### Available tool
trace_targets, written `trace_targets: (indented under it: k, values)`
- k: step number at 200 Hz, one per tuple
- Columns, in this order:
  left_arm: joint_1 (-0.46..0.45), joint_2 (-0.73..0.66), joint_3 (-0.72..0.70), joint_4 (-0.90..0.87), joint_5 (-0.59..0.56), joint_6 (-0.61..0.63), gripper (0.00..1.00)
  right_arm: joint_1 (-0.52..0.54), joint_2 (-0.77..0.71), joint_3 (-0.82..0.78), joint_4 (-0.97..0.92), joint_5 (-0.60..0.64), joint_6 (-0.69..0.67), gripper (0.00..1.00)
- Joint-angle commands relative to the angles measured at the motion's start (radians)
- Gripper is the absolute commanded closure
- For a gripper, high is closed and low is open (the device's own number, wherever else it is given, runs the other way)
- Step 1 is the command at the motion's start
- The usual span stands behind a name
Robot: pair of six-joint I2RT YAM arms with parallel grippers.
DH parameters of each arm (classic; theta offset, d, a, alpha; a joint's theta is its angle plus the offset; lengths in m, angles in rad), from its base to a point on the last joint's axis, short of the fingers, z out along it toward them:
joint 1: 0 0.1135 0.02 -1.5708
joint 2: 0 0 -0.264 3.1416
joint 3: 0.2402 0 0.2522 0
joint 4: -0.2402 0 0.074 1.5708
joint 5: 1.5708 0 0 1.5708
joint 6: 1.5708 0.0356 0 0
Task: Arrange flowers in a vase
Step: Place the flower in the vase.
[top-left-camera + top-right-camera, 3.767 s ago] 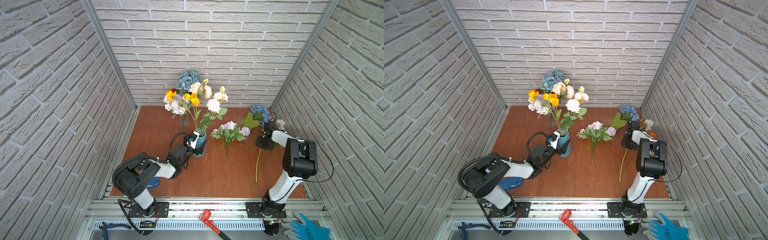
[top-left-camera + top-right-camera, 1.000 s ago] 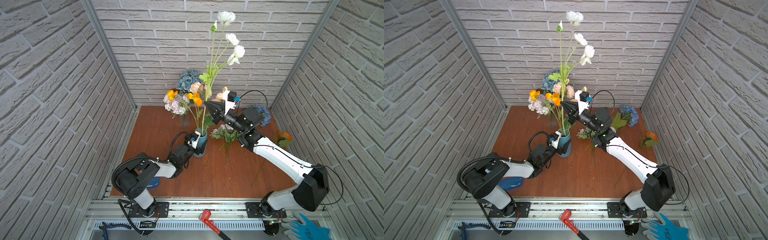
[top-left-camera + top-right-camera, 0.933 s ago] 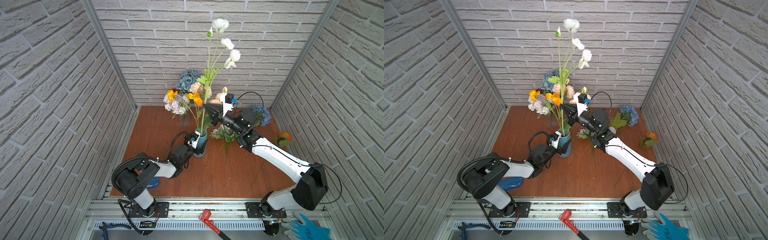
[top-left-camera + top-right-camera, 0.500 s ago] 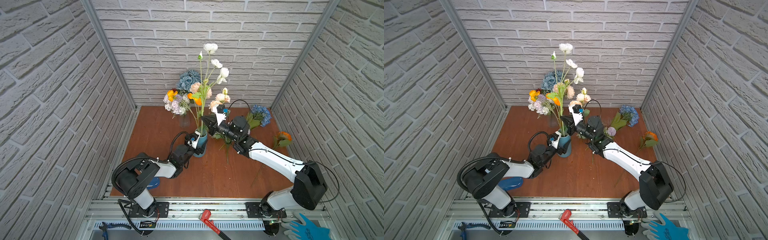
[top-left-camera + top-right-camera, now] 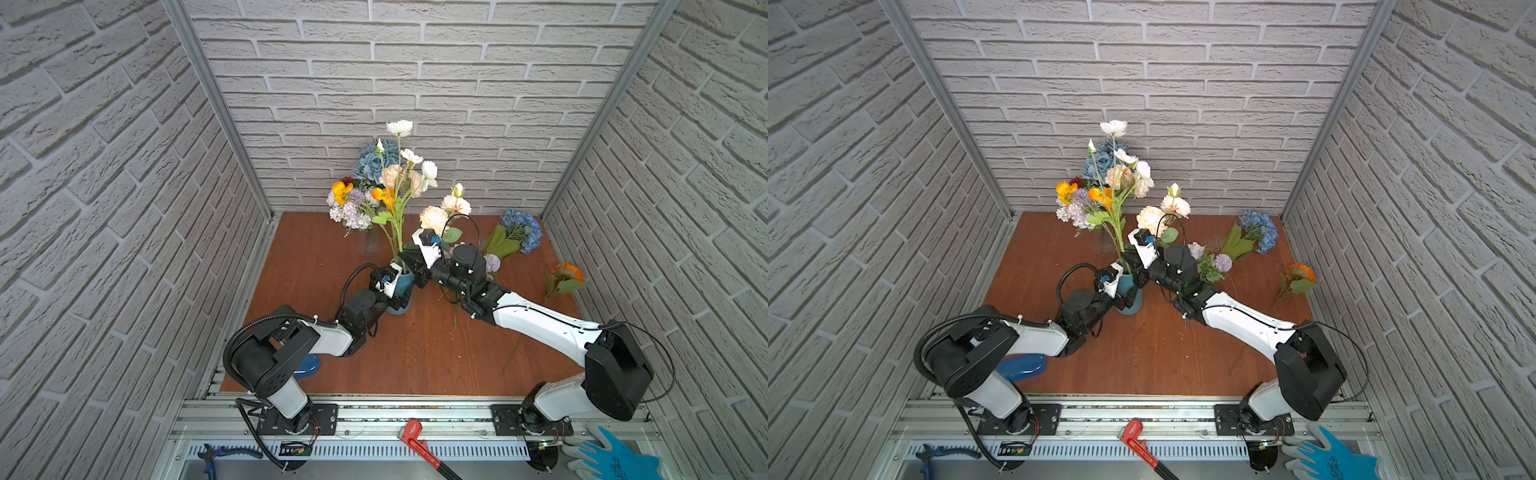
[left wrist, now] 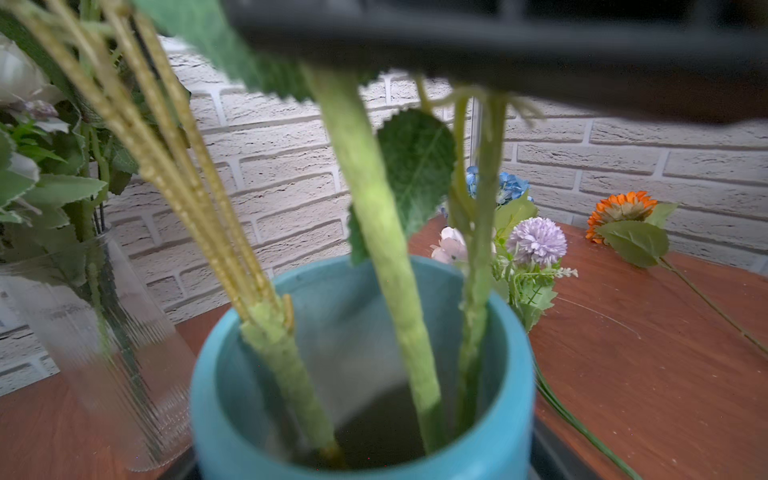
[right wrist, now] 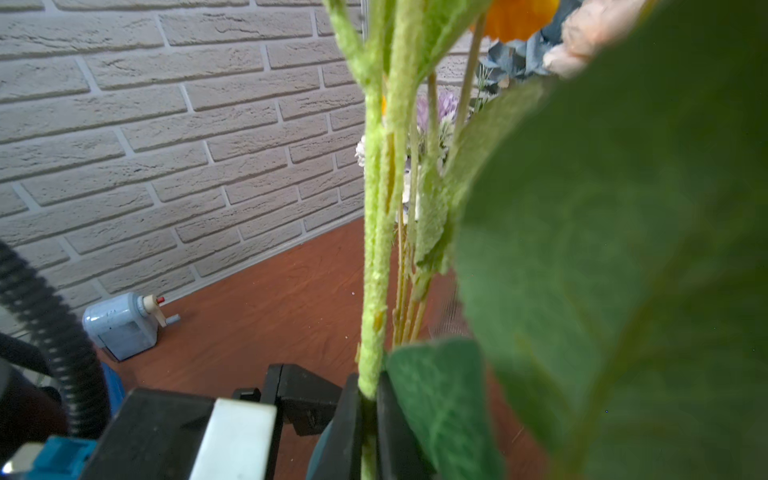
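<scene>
Out near the middle of the table, in both top views, the right gripper point(image 5: 409, 266) pinches the white-flower stem point(image 5: 398, 226) standing in the teal vase point(image 5: 405, 280), which the left gripper point(image 5: 395, 298) clasps. Left wrist view: green stems point(image 6: 395, 270) sit down inside the vase. Right wrist view: both jaws tight on that stem.

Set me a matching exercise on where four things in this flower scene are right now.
Things: 1 white-bloom stem; 2 orange flower; 3 blue hydrangea; 4 glass vase.
Places: A lying at the back right corner; B clamped in the right gripper; C standing between the teal vase and the back wall; D lying by the right wall, clear of the corner.
Pairs: 1-B, 2-D, 3-A, 4-C.
</scene>
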Motion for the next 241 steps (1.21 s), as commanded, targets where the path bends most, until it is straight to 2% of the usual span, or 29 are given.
trace_targets:
  k: [1, 57, 117, 140, 158, 192, 209, 220, 241]
  values:
    - [-0.012, -0.013, 0.002, -0.002, 0.020, 0.008, 1.00, 0.008, -0.028, -0.010, -0.025, 0.028, -0.024, 0.90]
    - [-0.013, -0.016, 0.002, -0.002, 0.020, 0.009, 1.00, 0.011, -0.062, -0.001, -0.060, 0.046, -0.020, 0.70]
    - [-0.013, -0.016, 0.005, -0.005, 0.016, 0.012, 1.00, 0.012, -0.198, 0.036, -0.296, 0.024, 0.041, 0.62]
    - [-0.014, -0.014, 0.005, -0.005, 0.015, 0.008, 1.00, 0.012, -0.262, 0.031, -0.416, 0.060, 0.060, 0.62]
    - [-0.012, -0.012, 0.005, -0.004, 0.015, 0.000, 1.00, 0.012, -0.308, 0.025, -0.535, 0.150, 0.084, 0.62]
    - [-0.017, -0.013, 0.004, -0.003, 0.015, -0.002, 1.00, 0.007, -0.358, -0.013, -0.711, 0.453, 0.150, 0.61]
    - [-0.017, -0.014, 0.005, -0.005, 0.017, -0.001, 1.00, -0.010, -0.349, -0.020, -0.804, 0.653, 0.243, 0.58]
    - [-0.017, -0.017, 0.006, -0.008, 0.015, 0.002, 1.00, -0.045, -0.334, -0.020, -0.879, 0.739, 0.313, 0.56]
    - [-0.020, -0.022, 0.005, -0.020, 0.012, 0.013, 1.00, -0.171, -0.313, -0.035, -0.967, 0.732, 0.410, 0.55]
